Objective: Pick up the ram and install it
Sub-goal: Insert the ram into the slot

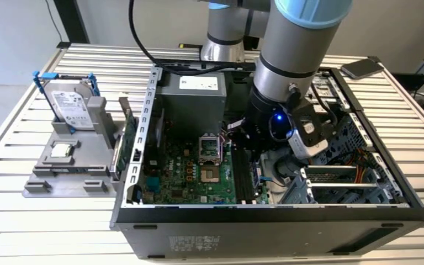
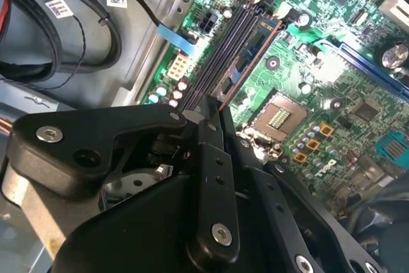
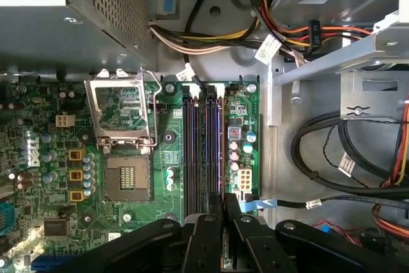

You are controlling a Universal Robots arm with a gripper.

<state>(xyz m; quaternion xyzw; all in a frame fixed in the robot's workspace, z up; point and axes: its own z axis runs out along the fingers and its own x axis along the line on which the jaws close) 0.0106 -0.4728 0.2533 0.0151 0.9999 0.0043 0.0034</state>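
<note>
We find the gripper (image 3: 223, 212) with its fingers brought together on the ram (image 3: 222, 145), holding it edge-on near its middle. The ram stands in line with the slots (image 3: 201, 151), over the outermost one. In the exterior view these slots lie at 3 o'clock from the socket (image 1: 210, 176). We judge the ram light, stiff and fragile. It should be gripped on its flat faces near the edge, clear of the contacts and without bending.
</note>
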